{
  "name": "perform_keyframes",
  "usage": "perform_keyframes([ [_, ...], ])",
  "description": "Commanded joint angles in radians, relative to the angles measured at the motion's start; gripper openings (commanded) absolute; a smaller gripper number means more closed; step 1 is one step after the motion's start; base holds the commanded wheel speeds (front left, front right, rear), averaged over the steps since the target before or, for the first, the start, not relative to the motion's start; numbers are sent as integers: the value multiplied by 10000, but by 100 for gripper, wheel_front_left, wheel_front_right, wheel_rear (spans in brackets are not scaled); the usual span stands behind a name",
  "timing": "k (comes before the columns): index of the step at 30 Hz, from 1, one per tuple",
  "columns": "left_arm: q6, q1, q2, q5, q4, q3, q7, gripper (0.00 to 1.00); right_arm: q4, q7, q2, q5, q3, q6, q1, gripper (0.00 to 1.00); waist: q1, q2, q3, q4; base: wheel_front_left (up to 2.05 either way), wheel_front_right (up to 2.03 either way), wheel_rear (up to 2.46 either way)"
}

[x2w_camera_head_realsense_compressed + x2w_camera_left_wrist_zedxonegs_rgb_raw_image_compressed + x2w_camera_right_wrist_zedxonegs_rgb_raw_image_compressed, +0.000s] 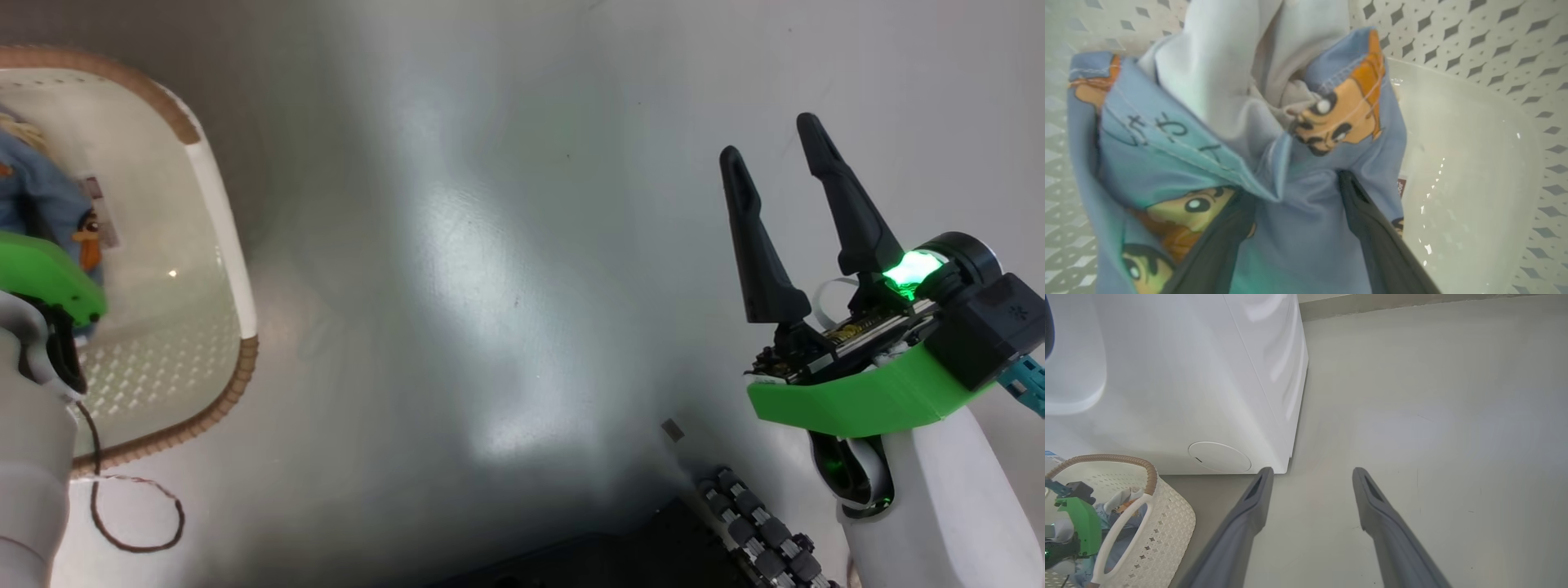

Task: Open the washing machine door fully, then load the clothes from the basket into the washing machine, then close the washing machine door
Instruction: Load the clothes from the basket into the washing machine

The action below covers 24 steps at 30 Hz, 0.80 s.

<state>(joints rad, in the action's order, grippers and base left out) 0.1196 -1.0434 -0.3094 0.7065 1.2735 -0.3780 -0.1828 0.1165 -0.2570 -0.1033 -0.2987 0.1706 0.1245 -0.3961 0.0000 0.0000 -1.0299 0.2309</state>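
The cream perforated basket (pixel 222 245) stands on the floor at the head view's left, just in front of the white washing machine (pixel 1188 375). Light blue clothes (pixel 1167 155) with cartoon faces and some white cloth lie bunched inside it. My left gripper (pixel 1295 185) is down in the basket, open, its two dark fingers straddling a fold of the fabric. My right gripper (pixel 769 139) hangs open over bare floor to the right, holding nothing. The machine's round white service cap (pixel 1219 457) faces the basket (pixel 1149 473). Only the edge of the door is in view.
A thin brown cable (pixel 135 523) hangs in a loop from my left arm by the basket. My dark base with a roller wheel (pixel 759 531) sits at the bottom. Open grey floor (pixel 1433 416) stretches right of the machine to the wall's base (pixel 1412 304).
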Motion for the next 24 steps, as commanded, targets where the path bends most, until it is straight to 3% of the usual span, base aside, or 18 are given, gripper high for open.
perform_keyframes([
  [1, 62, 192, -403, -12, 87, 162, 52, 100, 209, -47, 4, -83, 220, 62, 210, 100, 0, 0, -110, 113, 0, 0, 0],
  [3, -8, 176, -381, 54, 98, 177, 207, 95, 183, -47, 9, -112, 245, 62, 187, 100, 0, 0, -106, 145, 0, 0, 0],
  [5, -75, 198, -327, 125, 109, 188, 412, 0, 159, -47, 11, -127, 243, 62, 167, 100, 0, 0, -76, 156, 0, 0, 0],
  [14, -23, 396, -3, 257, 136, 150, 554, 0, 124, -47, -45, -60, 100, 62, 203, 100, 0, 0, 205, -52, 0, 0, 0],
  [24, -150, 725, 508, 99, -42, -88, -455, 0, 139, -47, -202, 16, -63, 62, 410, 100, 0, 0, 941, -541, 0, 0, 0],
])
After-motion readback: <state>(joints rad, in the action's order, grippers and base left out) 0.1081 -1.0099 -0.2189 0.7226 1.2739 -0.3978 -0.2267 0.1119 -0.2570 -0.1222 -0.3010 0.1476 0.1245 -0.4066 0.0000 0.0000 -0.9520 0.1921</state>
